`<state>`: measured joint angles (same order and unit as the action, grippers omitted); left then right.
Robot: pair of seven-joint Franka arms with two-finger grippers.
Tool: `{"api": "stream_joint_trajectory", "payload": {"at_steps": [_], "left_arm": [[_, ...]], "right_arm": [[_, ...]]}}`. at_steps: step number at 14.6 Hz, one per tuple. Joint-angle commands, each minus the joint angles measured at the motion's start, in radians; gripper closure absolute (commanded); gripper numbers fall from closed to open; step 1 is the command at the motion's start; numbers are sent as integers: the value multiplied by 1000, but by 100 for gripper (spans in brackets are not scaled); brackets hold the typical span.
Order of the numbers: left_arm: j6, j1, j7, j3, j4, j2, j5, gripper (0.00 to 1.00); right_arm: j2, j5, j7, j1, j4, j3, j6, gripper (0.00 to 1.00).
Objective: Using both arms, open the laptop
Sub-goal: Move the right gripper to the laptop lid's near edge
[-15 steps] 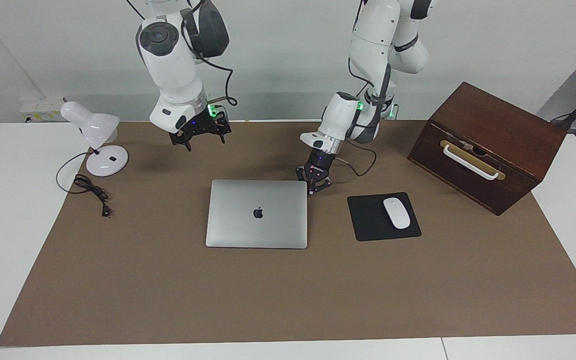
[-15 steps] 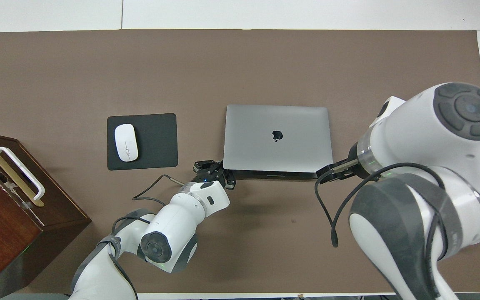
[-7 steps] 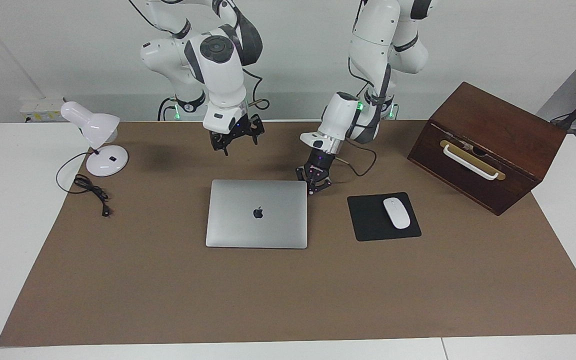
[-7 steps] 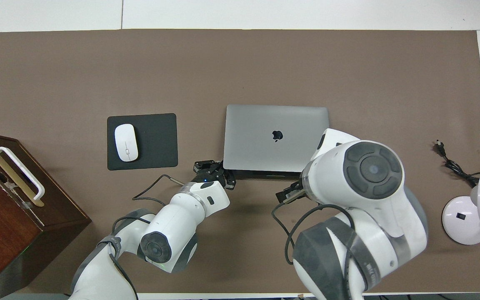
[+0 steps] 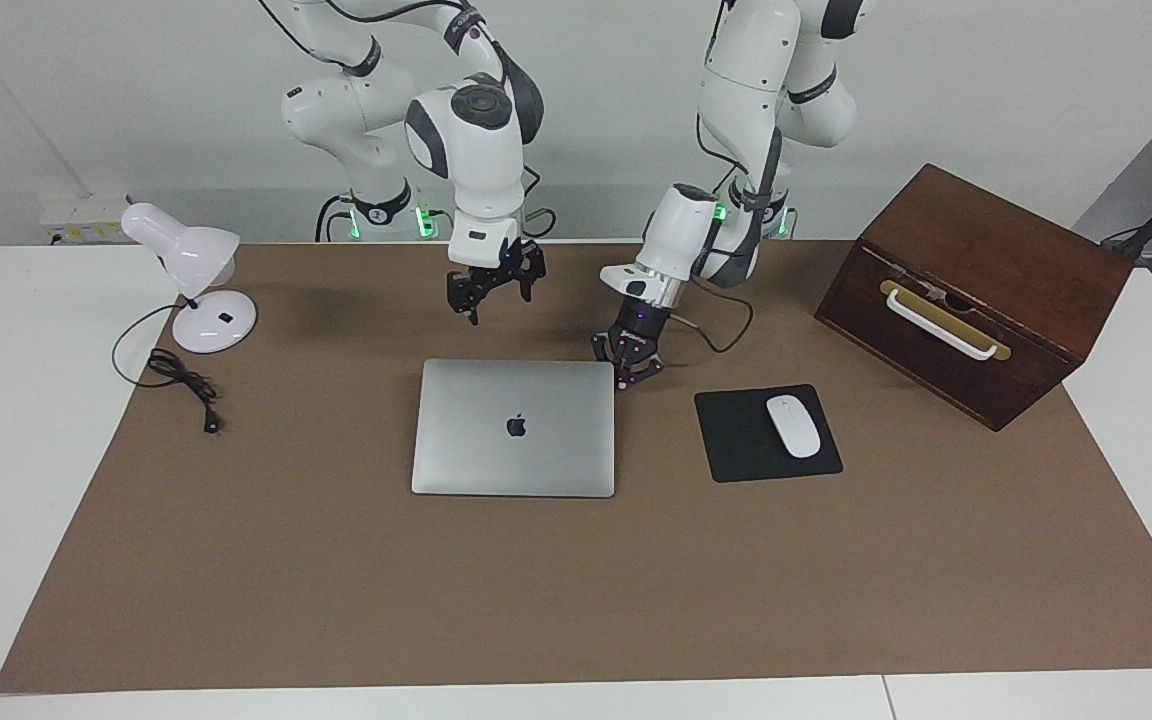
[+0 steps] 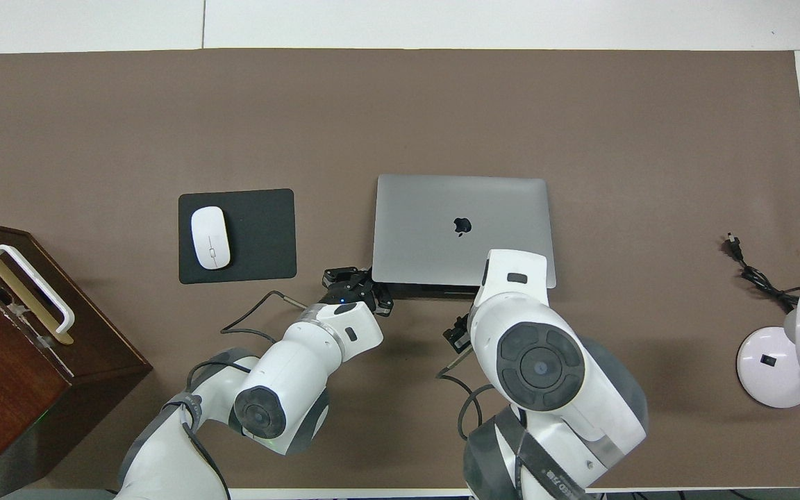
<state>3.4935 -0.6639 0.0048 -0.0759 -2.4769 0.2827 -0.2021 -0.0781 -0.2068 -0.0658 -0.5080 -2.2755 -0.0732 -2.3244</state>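
Observation:
The silver-grey laptop lies slightly open on the brown mat, logo up. My left gripper is shut and sits low at the laptop's corner nearest the robots, toward the left arm's end of the table. I cannot tell whether it touches the laptop. My right gripper hangs in the air over the mat, just off the laptop's edge nearest the robots, with nothing in it. In the overhead view its own arm covers most of it.
A white mouse lies on a black mouse pad beside the laptop, toward the left arm's end. A brown wooden box with a white handle stands past it. A white desk lamp and its cable are at the right arm's end.
The right arm has swung from the lamp's end of the table toward the laptop, and its gripper has dropped a little. The left arm and the laptop have not moved.

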Motion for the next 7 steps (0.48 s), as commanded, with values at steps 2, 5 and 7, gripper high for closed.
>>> {"api": "stream_joint_trajectory", "payload": {"at_steps": [2, 5, 7], "left_arm": [[10, -51, 11, 2, 20, 53, -31, 100], [10, -52, 11, 2, 20, 53, -33, 100], [10, -62, 11, 2, 20, 55, -36, 100]], "right_arm": [[23, -59, -11, 2, -27, 1, -73, 0], [37, -92, -11, 0, -44, 1, -107, 0], [52, -166, -11, 3, -58, 3, -150, 0]]}}
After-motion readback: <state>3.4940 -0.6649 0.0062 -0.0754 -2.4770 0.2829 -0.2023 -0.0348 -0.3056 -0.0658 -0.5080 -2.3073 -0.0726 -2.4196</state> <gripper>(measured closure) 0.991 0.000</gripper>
